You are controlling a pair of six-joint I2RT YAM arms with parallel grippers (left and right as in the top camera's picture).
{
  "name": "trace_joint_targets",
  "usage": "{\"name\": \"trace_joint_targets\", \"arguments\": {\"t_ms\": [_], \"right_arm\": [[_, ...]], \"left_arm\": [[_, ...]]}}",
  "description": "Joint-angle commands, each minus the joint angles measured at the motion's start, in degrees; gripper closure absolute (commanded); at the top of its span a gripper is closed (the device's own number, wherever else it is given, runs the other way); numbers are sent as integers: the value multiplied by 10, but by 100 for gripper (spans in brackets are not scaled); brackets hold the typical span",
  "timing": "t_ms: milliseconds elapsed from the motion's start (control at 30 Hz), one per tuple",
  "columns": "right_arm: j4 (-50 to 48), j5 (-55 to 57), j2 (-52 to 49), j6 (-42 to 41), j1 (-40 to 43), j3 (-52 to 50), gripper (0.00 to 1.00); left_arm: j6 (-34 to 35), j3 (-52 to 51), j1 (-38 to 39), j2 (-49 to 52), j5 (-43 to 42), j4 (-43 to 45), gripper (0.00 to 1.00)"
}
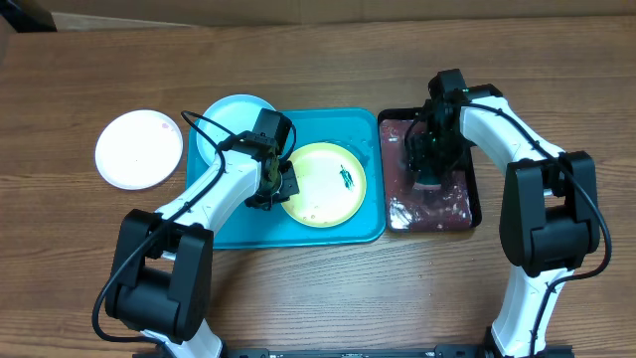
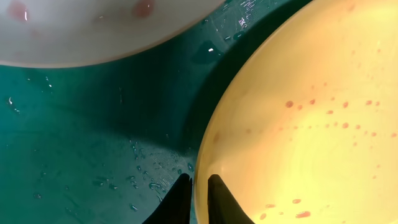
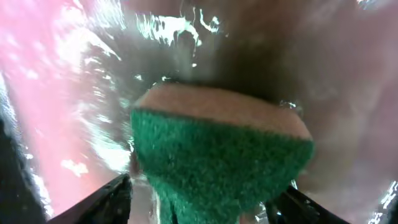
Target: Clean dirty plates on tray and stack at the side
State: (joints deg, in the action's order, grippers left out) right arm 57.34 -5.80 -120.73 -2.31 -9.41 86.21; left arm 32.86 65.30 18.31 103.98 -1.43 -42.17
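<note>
While its 2 dark fingers (image 2: pixel 177 205) stand almost together at the bottom centre of the left wrist view, the left gripper (image 2: pixel 198 182) pinches the rim of the round yellow-green plastic plate (image 2: pixel 311 124), with 1 finger outside the rim and 1 inside. That plate carries reddish specks and, in the overhead view, a small dark smudge (image 1: pixel 345 177) right of its centre. It lies inside the large turquoise rectangular plastic tray (image 1: pixel 328 124), toward the tray's lower right, and water beads dot the tray floor beside it. The round pale blue plastic plate (image 1: pixel 234 114) sits at the tray's upper-left corner, overlapping the rim there and close to the yellow-green plate. The round white plastic plate (image 1: pixel 139 149) lies on the brown wooden table (image 1: pixel 328 298), left of the tray and apart from it. At the right of the overhead frame, the right gripper (image 1: pixel 429 171) reaches down into the smaller black rectangular tray (image 1: pixel 475 204), which holds wet, pinkish liquid and stands just beside the turquoise tray. Its jaws stand wide around the sponge with a green scouring face and tan back (image 3: pixel 217 168), 1 finger at each lower corner of the right wrist view.
</note>
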Motion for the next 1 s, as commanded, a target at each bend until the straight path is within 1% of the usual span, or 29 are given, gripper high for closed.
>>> {"name": "trace_joint_targets", "arguments": {"t_ms": [0,167,367,400,433,467,500,533,567,633,667,700,733,767,800,967], "right_arm": [[-26,-5,-2,13,0,9,30],[-47,-3,-2,12,0,9,32],[-72,-3,-2,7,0,9,41],[-74,-3,-2,6,0,9,45],[-75,-3,-2,6,0,9,53],[-77,-3,-2,6,0,9,73],[-77,-3,-2,6,0,9,75],[-76,-4,-2,1,0,9,75],[-73,-10,-2,-4,0,13,68],[-57,-33,-2,-5,0,29,37],[-43,-38,-2,-5,0,43,28],[-29,-37,-2,-5,0,56,21],[-15,-37,-2,-5,0,67,16],[-2,-37,-2,-4,0,77,5],[21,-28,-2,-4,0,90,0],[37,-20,-2,-6,1,89,0]], "left_arm": [[-7,0,3,7,5,1,87],[-7,0,3,7,5,1,87],[-7,0,3,7,5,1,87],[-7,0,3,7,5,1,87],[-7,0,3,7,5,1,87],[-7,0,3,7,5,1,87],[-7,0,3,7,5,1,87],[-7,0,3,7,5,1,87],[-7,0,3,7,5,1,87],[-7,0,3,7,5,1,87],[-7,0,3,7,5,1,87],[-7,0,3,7,5,1,87],[-7,0,3,7,5,1,87],[-7,0,3,7,5,0,87],[-7,0,3,7,5,0,87],[-7,0,3,7,5,-2,87]]}}
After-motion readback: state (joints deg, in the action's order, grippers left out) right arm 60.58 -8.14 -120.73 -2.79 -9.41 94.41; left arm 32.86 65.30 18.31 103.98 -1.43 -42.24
